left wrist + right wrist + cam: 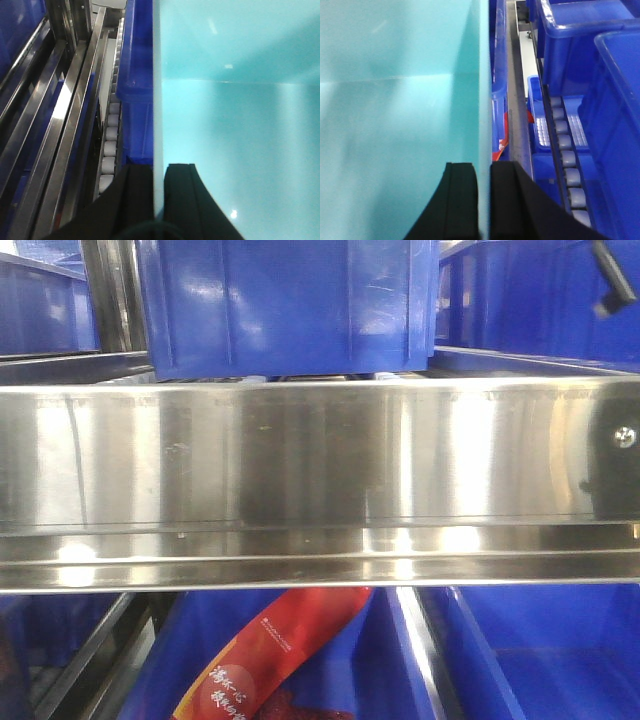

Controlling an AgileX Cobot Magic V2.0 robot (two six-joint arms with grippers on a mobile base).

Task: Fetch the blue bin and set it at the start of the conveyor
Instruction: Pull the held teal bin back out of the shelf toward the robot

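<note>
The blue bin point(240, 125) is a pale aqua tub whose smooth inside fills the right of the left wrist view. My left gripper point(159, 200) is shut on its left wall, one black finger inside and one outside. In the right wrist view the blue bin point(395, 125) fills the left side. My right gripper point(484, 200) is shut on its right wall in the same way. The conveyor start is out of view. The exterior front-facing view shows neither the bin nor the grippers.
A shiny stainless-steel shelf rail point(320, 480) spans the front view, close up. Dark blue ribbed bins point(290, 300) stand above it and below, one holding a red packet point(280, 650). White roller tracks point(109, 145) and more dark blue bins point(580, 45) flank the held tub.
</note>
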